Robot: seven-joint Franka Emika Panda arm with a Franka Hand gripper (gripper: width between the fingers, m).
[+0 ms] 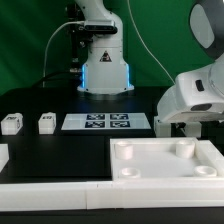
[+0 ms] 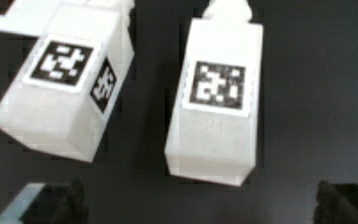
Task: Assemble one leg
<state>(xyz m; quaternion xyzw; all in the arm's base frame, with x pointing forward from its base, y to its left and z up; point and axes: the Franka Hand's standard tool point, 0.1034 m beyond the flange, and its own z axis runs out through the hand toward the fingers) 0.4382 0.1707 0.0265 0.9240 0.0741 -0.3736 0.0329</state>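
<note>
- A robotics lab, set up for recorded trials.
- A white robot arm (image 1: 104, 60), its base ringed with blue light, stands bolted at the back of a black table (image 1: 60, 150).
- A green curtain (image 1: 35, 40) closes off the background.
- A marker board (image 1: 108, 122) lies flat on the table.
- A small white leg (image 2: 220, 150) carries the same kind of tag.

small white plastic rectangular block (image 2: 215, 150): plain white, one face carrying a black-and-white square tag, blocky cells. second white plastic block (image 2: 43, 115): same white, different tag pattern. flat black table top (image 1: 60, 145). green backdrop (image 1: 30, 40). thin flat white marker board (image 1: 95, 122): black-and-white square tags. wide white tray-like piece (image 1: 165, 180): plain white throughout. white robot arm base (image 1: 105, 58): blue glowing band low down.
</note>
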